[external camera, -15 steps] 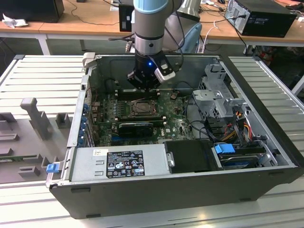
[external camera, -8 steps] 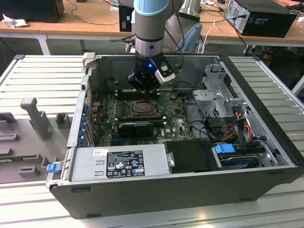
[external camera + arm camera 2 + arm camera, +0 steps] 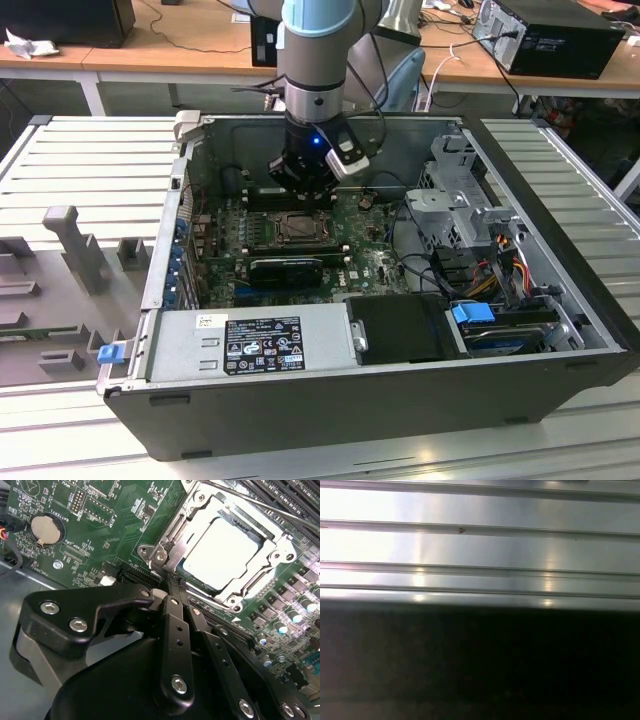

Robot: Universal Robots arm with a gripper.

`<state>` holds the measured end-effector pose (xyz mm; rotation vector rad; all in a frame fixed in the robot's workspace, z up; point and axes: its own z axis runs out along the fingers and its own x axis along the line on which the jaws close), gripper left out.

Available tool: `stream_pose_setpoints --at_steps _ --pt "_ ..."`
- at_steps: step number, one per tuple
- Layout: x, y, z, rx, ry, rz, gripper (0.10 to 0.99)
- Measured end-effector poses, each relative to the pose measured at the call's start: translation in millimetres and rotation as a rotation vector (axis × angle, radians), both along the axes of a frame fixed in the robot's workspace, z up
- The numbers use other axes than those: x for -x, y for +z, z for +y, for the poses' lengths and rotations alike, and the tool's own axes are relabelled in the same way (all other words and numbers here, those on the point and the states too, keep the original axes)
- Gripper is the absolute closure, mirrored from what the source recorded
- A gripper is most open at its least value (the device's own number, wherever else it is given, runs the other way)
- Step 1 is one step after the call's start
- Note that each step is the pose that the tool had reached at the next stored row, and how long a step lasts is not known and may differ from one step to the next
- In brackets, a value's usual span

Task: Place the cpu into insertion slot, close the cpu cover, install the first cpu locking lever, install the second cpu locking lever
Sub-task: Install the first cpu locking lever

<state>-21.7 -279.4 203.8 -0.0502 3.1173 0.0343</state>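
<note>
In the exterior view, the arm is hanging over the open case [image 3: 560, 330], with the gripper [image 3: 300, 190] hovering just above the far edge of the slot [image 3: 297, 229] on the green board [image 3: 375, 262]. The slot is sitting near the middle of the board, between the black card slots and the case's far wall. How the fingers stand is not plain here.

In the second wrist view, the gripper [image 3: 172, 582] is showing its two fingers [image 3: 172, 630] drawn together, tips touching and holding nothing, pointing at the near corner of the slot [image 3: 175, 532]. The cpu [image 3: 220, 552] is already lying flat in the slot, silvery face up, its edges running square with the socket's; being square, it has no long axis to speak of. The cover [image 3: 280, 547] is lying down over it, framing the chip through its window. A thin lever [image 3: 260, 502] is running along the far side of the socket; whether it is latched I cannot tell. So I judge the lever steps to be in hand. Any next move is calling for a fine, narrow contact on thin wire close beside the chip's frame.

In the first wrist view, ribbed metal [image 3: 480, 550] is lying above a dark band.
</note>
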Motion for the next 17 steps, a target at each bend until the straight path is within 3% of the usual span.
stream_pose_setpoints --at_steps 2,5,7,8,9,17 --pt "-0.2 -0.8 0.0 0.007 0.000 0.0001 0.980" --pt "-1.1 -2.4 -0.1 0.007 0.000 0.0005 0.980" --pt "-1.7 -2.8 0.0 -0.008 0.000 0.0012 0.980" --pt "-1.8 7.8 0.1 -0.008 0.000 0.0011 0.980" --pt "-1.8 13.7 -0.7 -0.008 0.000 0.0012 0.980" --pt "-1.8 13.6 -6.1 -0.008 0.000 0.0011 0.980"
